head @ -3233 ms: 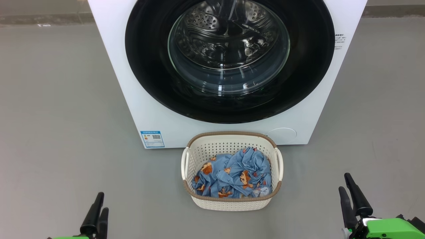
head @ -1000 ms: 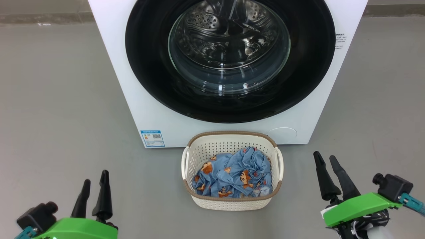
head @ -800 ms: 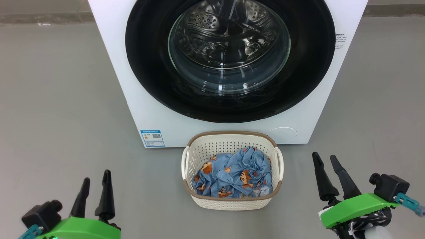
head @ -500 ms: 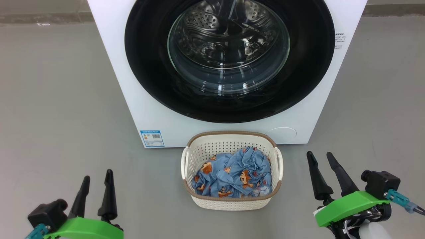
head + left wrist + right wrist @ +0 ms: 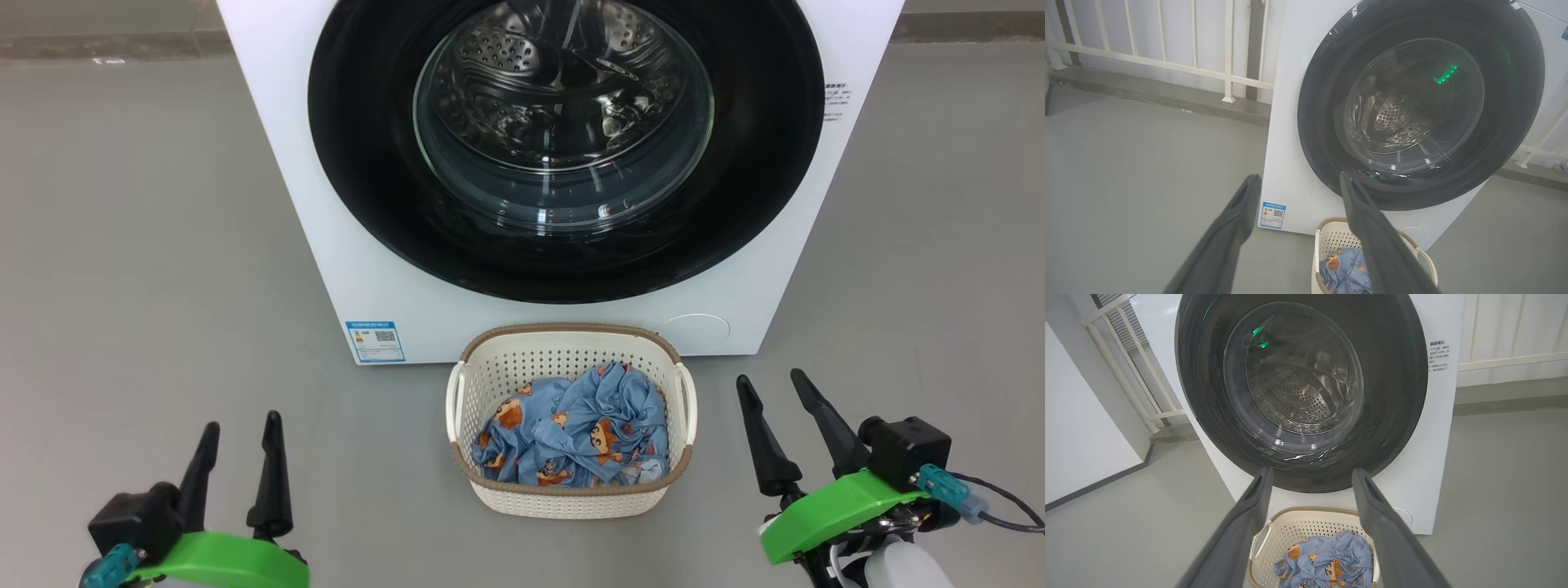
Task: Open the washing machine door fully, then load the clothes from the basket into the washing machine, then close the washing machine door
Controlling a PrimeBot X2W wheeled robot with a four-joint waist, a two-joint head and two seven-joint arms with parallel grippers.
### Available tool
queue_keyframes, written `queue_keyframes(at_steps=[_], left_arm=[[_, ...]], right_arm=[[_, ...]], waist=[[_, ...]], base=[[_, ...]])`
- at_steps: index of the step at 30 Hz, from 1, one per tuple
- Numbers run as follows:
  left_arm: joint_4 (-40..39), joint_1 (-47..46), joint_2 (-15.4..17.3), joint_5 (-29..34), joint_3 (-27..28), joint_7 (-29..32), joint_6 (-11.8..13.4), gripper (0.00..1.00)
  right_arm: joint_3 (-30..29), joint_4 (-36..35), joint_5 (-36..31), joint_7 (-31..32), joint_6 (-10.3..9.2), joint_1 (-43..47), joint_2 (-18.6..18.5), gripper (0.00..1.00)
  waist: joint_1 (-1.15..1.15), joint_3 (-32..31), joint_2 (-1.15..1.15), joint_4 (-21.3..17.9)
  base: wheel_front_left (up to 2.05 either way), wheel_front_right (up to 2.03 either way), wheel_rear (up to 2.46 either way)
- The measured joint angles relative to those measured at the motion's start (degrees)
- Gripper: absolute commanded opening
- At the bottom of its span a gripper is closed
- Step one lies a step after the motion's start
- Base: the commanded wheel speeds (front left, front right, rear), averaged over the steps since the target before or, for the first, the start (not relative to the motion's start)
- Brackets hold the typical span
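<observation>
Up further from the bottom corners than a second ago for the left gripper [image 5: 242,421] and right gripper [image 5: 768,376], both spread wide, pinching nothing; for the right, also a shift leftward toward the basket [image 5: 571,502]. At lower centre on the grey floor [image 5: 147,245], just in front of the white washing machine [image 5: 424,318], with the clothes [image 5: 571,437] heaped inside. Above, shut flush, the washing machine door [image 5: 367,163], glossy black around clear glass. Between grippers and basket, bare floor on both sides; at upper left of the left wrist view, a white railing [image 5: 1227,49].
</observation>
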Motion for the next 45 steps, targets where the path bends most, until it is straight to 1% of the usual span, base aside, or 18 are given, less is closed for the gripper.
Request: queue_keyframes(at_steps=[12,45], left_arm=[[-0.1,0.0,0.0,6.9,0.0,-1.9,-0.1,1.00],[-0.2,-0.2,-0.2,7.0,0.3,-2.3,-0.3,1.00]], right_arm=[[-0.2,1.1,-8.5,-2.0,0.00,-1.4,0.1,1.00],[-0.6,1.6,-8.6,-2.0,0.00,-2.0,0.4,1.00]], waist=[[0.00,-0.1,0.00,0.0],[0.00,0.1,0.00,0.0]], base=[[0.00,0.00,0.00],[0.00,0.00,0.00]])
